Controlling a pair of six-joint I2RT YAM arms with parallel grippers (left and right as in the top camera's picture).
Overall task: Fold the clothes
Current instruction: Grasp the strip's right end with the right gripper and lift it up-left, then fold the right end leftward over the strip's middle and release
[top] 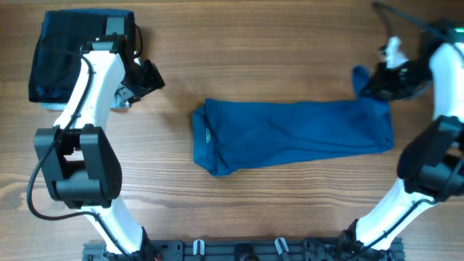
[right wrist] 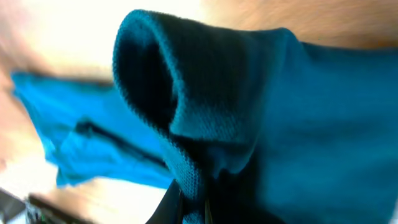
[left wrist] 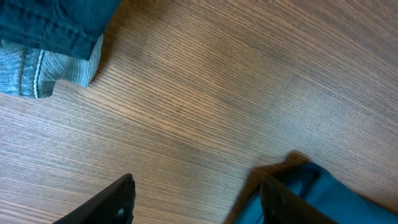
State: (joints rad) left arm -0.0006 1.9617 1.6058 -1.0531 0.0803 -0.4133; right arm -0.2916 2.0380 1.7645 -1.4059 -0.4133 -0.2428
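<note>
The clothes, a medium-blue polo shirt point(top: 290, 134), lie as a long band across the middle of the table. My right gripper point(top: 373, 81) is shut on the shirt's right end and holds a bunched corner slightly raised. In the right wrist view the blue shirt fabric point(right wrist: 261, 106) covers much of the frame, pinched between the right gripper point(right wrist: 193, 208). My left gripper point(top: 150, 75) stands open over bare wood, left of the shirt and apart from it. In the left wrist view the left gripper point(left wrist: 198, 202) holds nothing, and the shirt's left end point(left wrist: 326, 193) shows beside its right finger.
Folded dark garments with a pale blue edge point(top: 69, 54) lie at the far left corner, partly under the left arm; their edge point(left wrist: 43, 68) shows in the left wrist view. The arm bases stand at the table's front edge point(top: 239, 250).
</note>
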